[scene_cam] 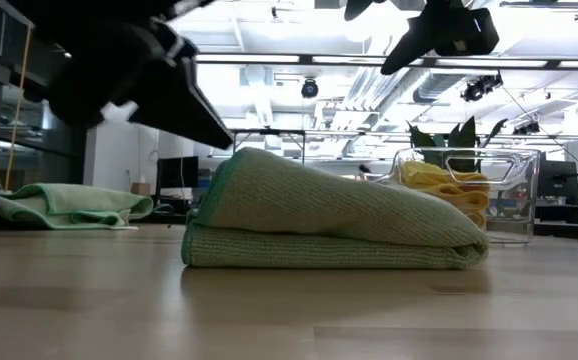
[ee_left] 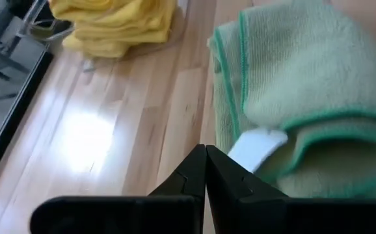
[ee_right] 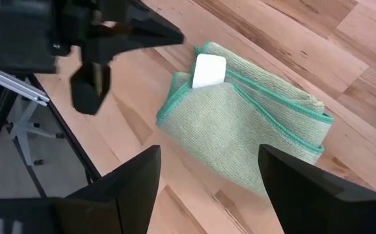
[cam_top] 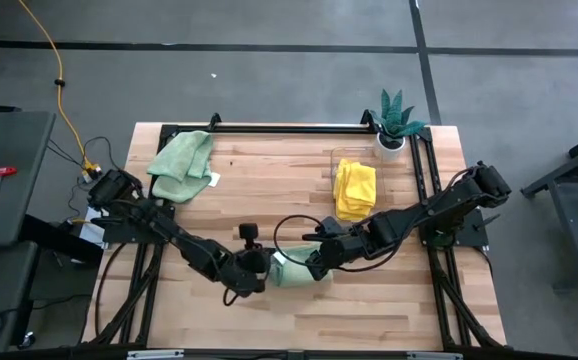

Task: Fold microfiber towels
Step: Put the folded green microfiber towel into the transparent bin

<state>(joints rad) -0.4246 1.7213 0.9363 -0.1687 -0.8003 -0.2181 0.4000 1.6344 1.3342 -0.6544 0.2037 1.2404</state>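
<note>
A sage green microfiber towel [cam_top: 291, 272] lies folded on the table's near middle, its white label [ee_right: 209, 70] sticking out at one corner. My left gripper [ee_left: 205, 152] is shut and hovers just left of that corner, clear of the cloth. My right gripper [ee_right: 207, 188] stands open above the towel's right side, a finger on either side and nothing between them. In the low view the folded towel [scene_cam: 329, 215] rests flat on the wood, with both grippers above it. A second green towel [cam_top: 181, 165] lies crumpled at the far left.
Yellow towels [cam_top: 355, 188] are stacked in a clear bin [scene_cam: 514, 190] at the far right. A small potted plant [cam_top: 394, 122] stands at the far right corner beside a black rail [cam_top: 289, 128] along the far edge. Bare wood lies near the front edge.
</note>
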